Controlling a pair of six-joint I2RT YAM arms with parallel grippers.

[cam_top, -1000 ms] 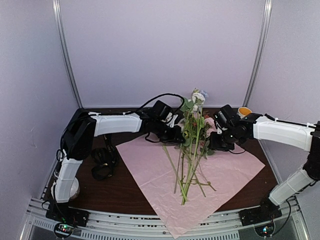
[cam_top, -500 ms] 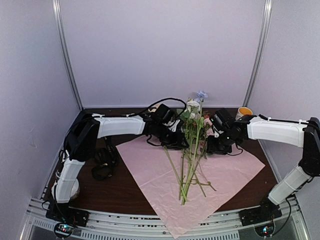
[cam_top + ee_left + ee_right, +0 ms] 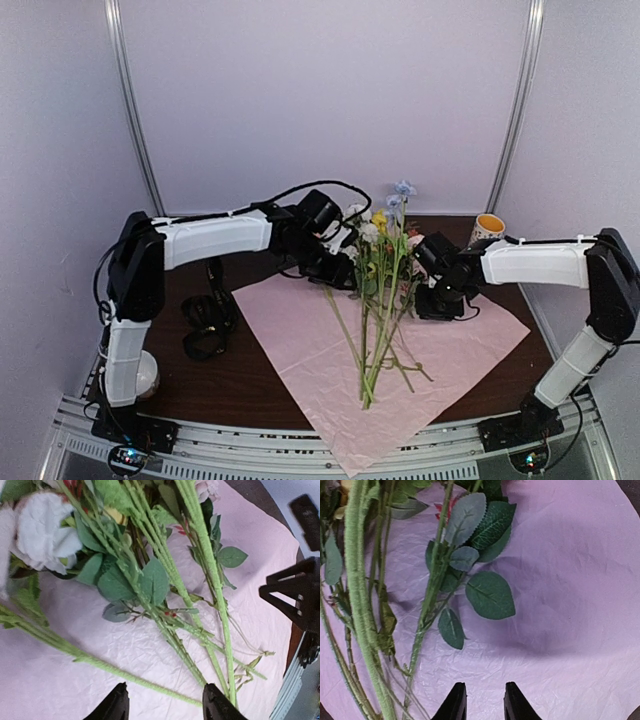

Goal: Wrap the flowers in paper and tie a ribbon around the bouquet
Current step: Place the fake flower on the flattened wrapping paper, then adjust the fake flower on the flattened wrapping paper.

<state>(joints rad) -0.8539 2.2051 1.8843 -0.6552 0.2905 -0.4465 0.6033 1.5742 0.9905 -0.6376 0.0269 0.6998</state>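
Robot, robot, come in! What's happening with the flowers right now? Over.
Left gripper open by the flowers. Right gripper slightly open, empty. Flowers on flat paper, not wrapped. Ribbon untouched, left side.

The dark brown table (image 3: 230, 385) carries the pink paper (image 3: 470, 345), the black ribbon (image 3: 208, 318) and a yellow cup (image 3: 488, 226).

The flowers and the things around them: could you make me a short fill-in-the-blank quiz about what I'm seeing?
The flowers lie on top of the ___.
The black ribbon sits on the table to the ___ of the paper.
The left pincer has its fingers ___, gripping nothing.
Missing words: paper; left; open.
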